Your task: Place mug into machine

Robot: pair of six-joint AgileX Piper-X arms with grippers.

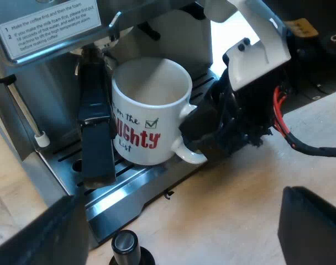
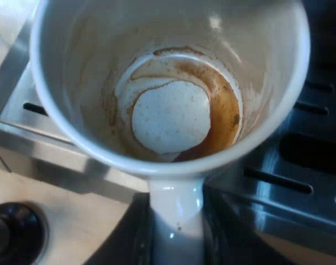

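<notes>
Mug handle (image 2: 176, 212) pinched tight in right gripper (image 2: 178, 234) | mug (image 1: 151, 110) at drip tray (image 1: 140, 187) of machine (image 1: 52, 88), contact unclear, beside dark holder handle (image 1: 96, 127) | left gripper (image 1: 173, 237) wide open, empty | advice: keep level, seat flat on tray, clear of holder handle, before releasing

mug (image 1: 151, 110) on drip tray (image 1: 132, 185) beside holder handle (image 1: 96, 130), right claw (image 1: 197, 132) around mug's handle (image 1: 185, 155), tamper (image 1: 125, 247) before tray
</notes>
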